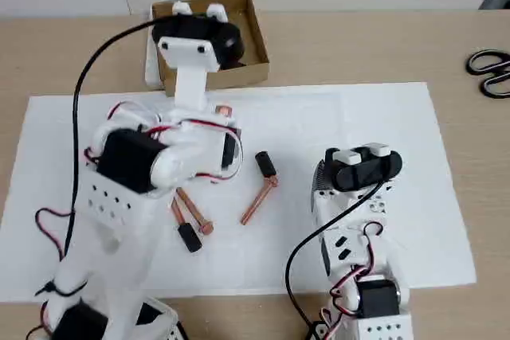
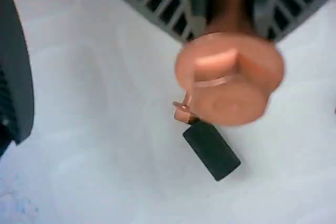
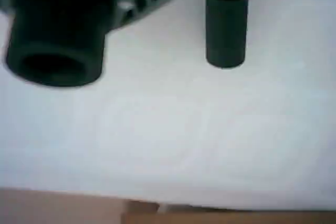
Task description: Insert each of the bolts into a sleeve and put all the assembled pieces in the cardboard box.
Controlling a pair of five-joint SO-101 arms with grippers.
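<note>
In the left wrist view my left gripper (image 2: 228, 9) is shut on a copper bolt (image 2: 228, 77), whose round head faces the camera above the white paper. The high view shows that bolt's end (image 1: 223, 109) beside the left arm. A black sleeve (image 2: 210, 150) lies on the paper below it with a bit of another copper bolt at its end. My right gripper (image 3: 55, 30) is shut on a black sleeve (image 3: 55, 51), its open mouth towards the camera. The lying sleeve (image 1: 264, 163) and its bolt (image 1: 259, 201) sit mid-paper between the arms. The cardboard box (image 1: 256, 33) stands at the back.
Two loose copper bolts (image 1: 191, 211) and a black sleeve (image 1: 190, 236) lie by the left arm. Scissors (image 1: 490, 73) rest on the bare table at far right. The left arm's wrist hangs over the box. A white paper sheet (image 1: 382, 117) covers the work area.
</note>
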